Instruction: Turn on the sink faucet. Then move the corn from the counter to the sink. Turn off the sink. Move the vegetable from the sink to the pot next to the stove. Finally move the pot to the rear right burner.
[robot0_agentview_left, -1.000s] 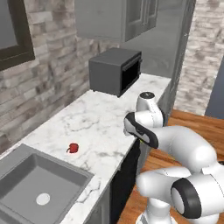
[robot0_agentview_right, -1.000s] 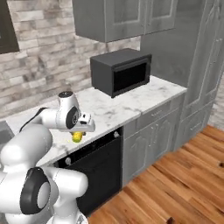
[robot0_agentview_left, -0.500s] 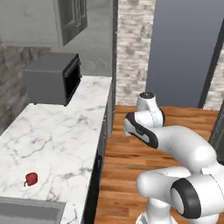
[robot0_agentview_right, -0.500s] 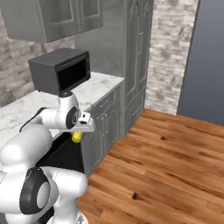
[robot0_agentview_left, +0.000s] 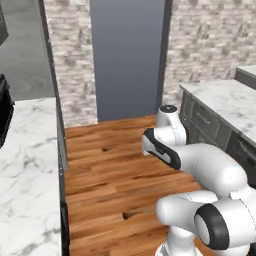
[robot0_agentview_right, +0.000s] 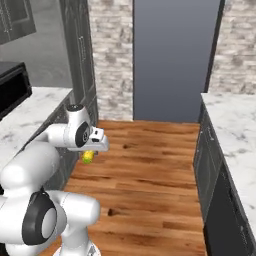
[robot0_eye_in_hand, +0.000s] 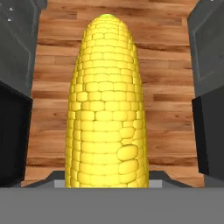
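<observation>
The corn (robot0_eye_in_hand: 107, 109), a yellow cob with a greenish tip, stands lengthwise between my dark fingers (robot0_eye_in_hand: 209, 131) in the hand view. My gripper (robot0_agentview_right: 90, 155) is shut on it and holds it over the wooden floor, between the two counters. In the right base view the corn (robot0_agentview_right: 88, 158) pokes out yellow below the hand. In the left base view the white arm (robot0_agentview_left: 200, 165) covers the hand.
A wooden floor (robot0_agentview_right: 145, 170) runs between two white marble counters with dark cabinets, one at the left (robot0_agentview_left: 22, 170) and one at the right (robot0_agentview_right: 232, 135). A black microwave (robot0_agentview_right: 12, 90) sits on the left counter. Ahead is a brick wall with a tall grey panel (robot0_agentview_right: 175, 55).
The whole scene has swung as the base turned. The counter with the microwave slid off to the left, and the floor and a second counter came into view. The corn stays in the gripper.
</observation>
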